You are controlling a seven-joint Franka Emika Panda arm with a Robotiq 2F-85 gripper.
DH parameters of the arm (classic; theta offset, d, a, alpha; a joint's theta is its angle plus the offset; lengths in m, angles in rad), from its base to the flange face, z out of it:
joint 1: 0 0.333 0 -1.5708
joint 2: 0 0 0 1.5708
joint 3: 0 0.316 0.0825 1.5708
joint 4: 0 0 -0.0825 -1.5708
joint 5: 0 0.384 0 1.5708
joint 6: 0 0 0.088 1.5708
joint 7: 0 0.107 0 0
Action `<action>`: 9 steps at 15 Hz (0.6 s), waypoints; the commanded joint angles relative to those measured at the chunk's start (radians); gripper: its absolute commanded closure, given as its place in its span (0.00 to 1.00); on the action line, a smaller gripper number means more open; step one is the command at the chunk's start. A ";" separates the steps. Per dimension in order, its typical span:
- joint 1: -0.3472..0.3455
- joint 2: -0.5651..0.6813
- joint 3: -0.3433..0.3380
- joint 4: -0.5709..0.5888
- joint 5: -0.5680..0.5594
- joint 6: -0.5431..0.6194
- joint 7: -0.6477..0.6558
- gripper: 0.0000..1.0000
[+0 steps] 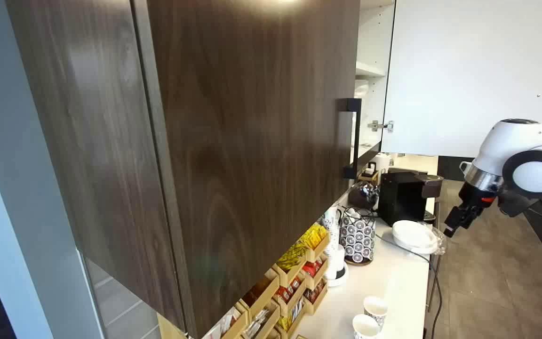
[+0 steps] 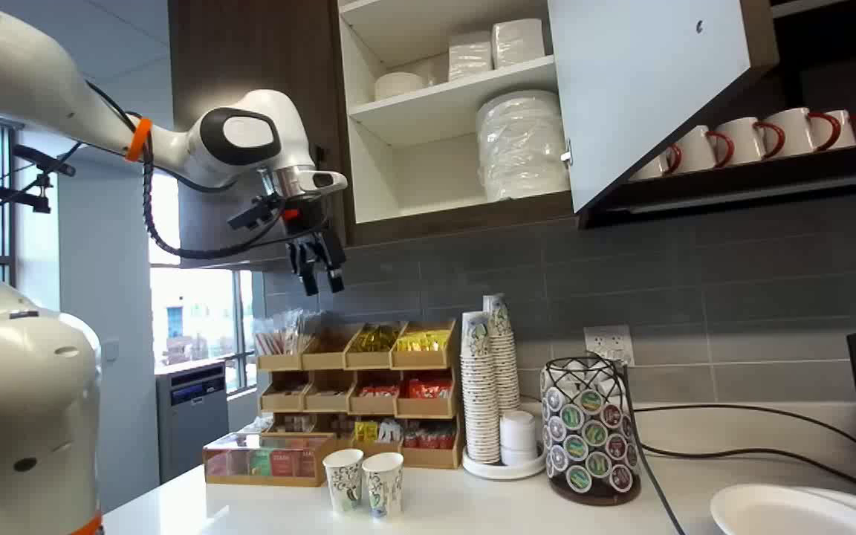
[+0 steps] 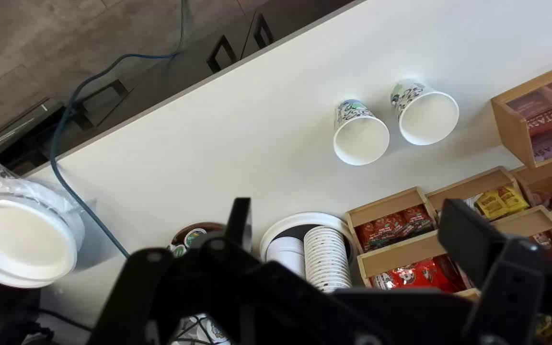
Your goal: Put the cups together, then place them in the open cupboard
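Note:
Two white paper cups with a printed leafy pattern stand upright side by side on the counter. In an exterior view they are the left cup (image 2: 344,479) and the right cup (image 2: 384,483). They also show in the wrist view as a nearer cup (image 3: 361,140) and a cup beside it (image 3: 428,117), mouths visible and empty. The open cupboard (image 2: 432,174) is above the counter, its pale shelves exposed and its door (image 2: 643,82) swung out. My gripper (image 2: 322,282) is open and empty, above the counter and higher than the cups. Its fingers (image 3: 352,223) are wide apart in the wrist view.
Wooden packet trays (image 2: 357,386), a tea box (image 2: 268,459), tall cup stacks (image 2: 481,394) and a pod holder (image 2: 591,438) line the wall. White plates (image 3: 22,239) and a cable (image 3: 79,201) lie along the counter. Wrapped stacks (image 2: 521,145) occupy the cupboard's right side.

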 commanded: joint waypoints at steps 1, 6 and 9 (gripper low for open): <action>0.003 0.001 -0.002 0.002 -0.002 -0.002 0.002 0.00; 0.003 0.001 -0.002 0.002 -0.002 -0.002 0.002 0.00; -0.007 0.021 0.001 -0.003 -0.007 0.010 0.013 0.00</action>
